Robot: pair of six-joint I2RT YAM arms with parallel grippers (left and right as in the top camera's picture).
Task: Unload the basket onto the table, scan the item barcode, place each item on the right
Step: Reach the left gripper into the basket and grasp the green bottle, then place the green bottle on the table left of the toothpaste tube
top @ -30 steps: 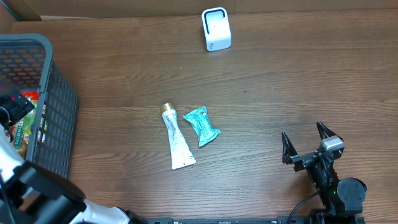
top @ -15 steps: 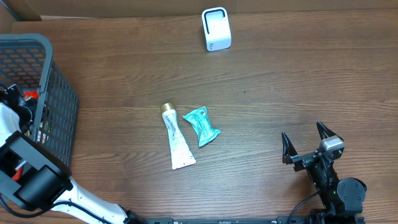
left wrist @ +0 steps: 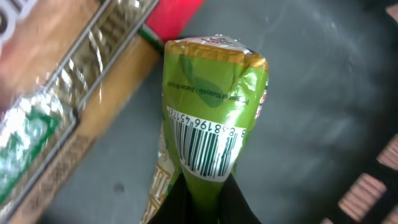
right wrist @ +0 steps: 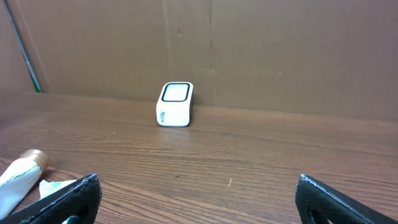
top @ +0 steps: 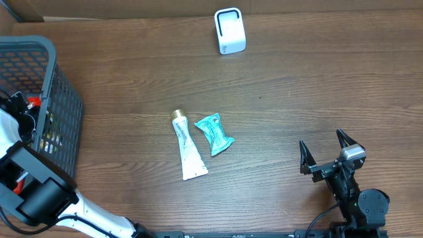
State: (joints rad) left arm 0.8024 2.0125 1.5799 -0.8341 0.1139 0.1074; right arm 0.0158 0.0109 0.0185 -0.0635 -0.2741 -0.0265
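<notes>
In the left wrist view a green foil packet (left wrist: pixel 211 87) stands on end in the basket, its white barcode (left wrist: pixel 205 146) facing the camera. My left gripper (left wrist: pixel 205 186) is shut on the packet's lower end, one black finger on each side. From overhead the left gripper (top: pixel 20 109) sits inside the basket at the far left, and the packet is hidden there. The white scanner (top: pixel 230 31) stands at the back of the table, also visible from the right wrist as the scanner (right wrist: pixel 175 104). My right gripper (top: pixel 321 140) rests open at the front right, and nothing is between the jaws of the right gripper (right wrist: pixel 198 183).
The dark mesh basket (top: pixel 63 112) occupies the left edge and holds a tan and gold package (left wrist: pixel 68 106) and a red item (left wrist: pixel 174 15). A white tube with a gold cap (top: pixel 188 147) and a teal sachet (top: pixel 213 134) lie mid-table.
My left gripper has reached further into the basket and closed on the green packet. The right arm and the things on the table have not moved.
</notes>
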